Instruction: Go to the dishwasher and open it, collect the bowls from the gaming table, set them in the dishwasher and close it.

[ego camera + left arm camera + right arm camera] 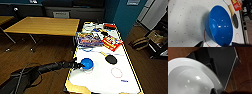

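White bowl (190, 79), one, close against right wrist camera over brown floor; grip state of right gripper: cannot tell. Gaming table (105, 82): white top, yellow edging, board-game boxes (90, 40) at far end, near half mostly bare. Blue bowl (87, 63), one, near left table edge, left gripper (79, 65) at its rim; finger opening: cannot tell. One black paddle (110, 59) beside.

The left arm (47, 67) comes in low from the side, stretched out nearly level, its dark sleeve running to the near left edge of the counter (105, 80). The left claw (79, 65) sits at the rim of the blue bowl (87, 63); in the left wrist view dark finger tips (199, 44) show beside the bowl, their spread unclear. The right wrist view shows a white bowl (190, 78) close up.
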### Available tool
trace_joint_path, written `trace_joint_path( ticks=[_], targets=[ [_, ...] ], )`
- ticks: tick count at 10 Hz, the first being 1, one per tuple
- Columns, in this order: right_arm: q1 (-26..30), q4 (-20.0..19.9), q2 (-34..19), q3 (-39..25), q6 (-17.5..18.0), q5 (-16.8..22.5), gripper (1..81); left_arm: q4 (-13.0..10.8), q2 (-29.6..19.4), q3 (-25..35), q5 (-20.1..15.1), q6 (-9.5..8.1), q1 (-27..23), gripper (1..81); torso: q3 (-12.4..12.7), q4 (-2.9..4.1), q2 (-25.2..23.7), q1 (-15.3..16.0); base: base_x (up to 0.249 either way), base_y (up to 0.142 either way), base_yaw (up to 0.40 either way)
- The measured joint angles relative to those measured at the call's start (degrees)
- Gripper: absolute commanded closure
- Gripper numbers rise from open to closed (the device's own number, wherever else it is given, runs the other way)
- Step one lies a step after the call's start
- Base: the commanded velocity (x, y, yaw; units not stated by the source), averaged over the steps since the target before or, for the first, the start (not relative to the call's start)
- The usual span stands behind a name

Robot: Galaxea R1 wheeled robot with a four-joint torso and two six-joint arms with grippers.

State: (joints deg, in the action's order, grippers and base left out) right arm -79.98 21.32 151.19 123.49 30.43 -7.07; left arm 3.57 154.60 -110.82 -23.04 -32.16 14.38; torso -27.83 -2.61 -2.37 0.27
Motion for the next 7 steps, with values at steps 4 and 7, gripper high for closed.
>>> trace_joint_path(
  ticks=[4,7],
  targets=[
    [0.0,0.0,0.13,0.0,0.0,0.0,81.1,-0.18,0.02,-0.95,0.24,-10.12,0.07,1.0,0.0,0.0,0.0,0.0,0.0,0.0,0.0],
    [0.02,0.0,0.63,0.0,-0.13,0.0,81.1,-0.18,0.48,-1.85,0.52,-10.34,0.46,1.0,0.0,0.0,0.0,0.0,0.0,0.0,0.0]
  ],
)
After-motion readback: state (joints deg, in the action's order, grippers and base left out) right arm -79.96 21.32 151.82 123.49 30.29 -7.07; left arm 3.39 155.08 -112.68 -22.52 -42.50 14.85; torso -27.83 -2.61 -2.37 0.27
